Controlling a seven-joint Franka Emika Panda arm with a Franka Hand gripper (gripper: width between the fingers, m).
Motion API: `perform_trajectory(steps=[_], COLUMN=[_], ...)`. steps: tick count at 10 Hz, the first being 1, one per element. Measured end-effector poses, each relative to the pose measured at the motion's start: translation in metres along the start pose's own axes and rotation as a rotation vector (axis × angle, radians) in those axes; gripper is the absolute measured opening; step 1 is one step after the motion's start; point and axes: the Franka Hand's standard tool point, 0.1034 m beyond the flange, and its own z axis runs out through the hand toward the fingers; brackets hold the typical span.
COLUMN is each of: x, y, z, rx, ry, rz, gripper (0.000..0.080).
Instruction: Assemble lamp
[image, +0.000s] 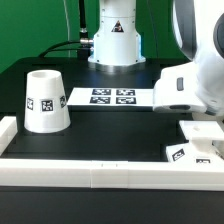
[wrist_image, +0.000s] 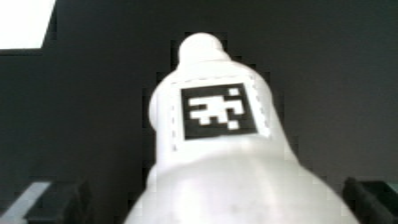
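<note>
shade stands alone near the left edge of the table, wide end down, not fitted. marker board lies mid table toward the back edge. base is by the front right corner, partly cut off by the picture's right edge. bulb sits between the gripper fingers; clamped or just straddling, cannot tell. looks like nothing is joined yet: bulb into base, then shade, both left. white rail runs along the front edge and blocks nothing.
</note>
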Motion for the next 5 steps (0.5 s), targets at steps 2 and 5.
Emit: perform_trajectory(steps=[2, 5], x=[0.0017, 0.002], y=[0.0004, 0.0009], z=[0.0004, -0.0002], rx=[0.001, 0.002], ry=[0.004, 0.006], rz=[-0.003, -0.011], gripper=[0.0574, 0.0574])
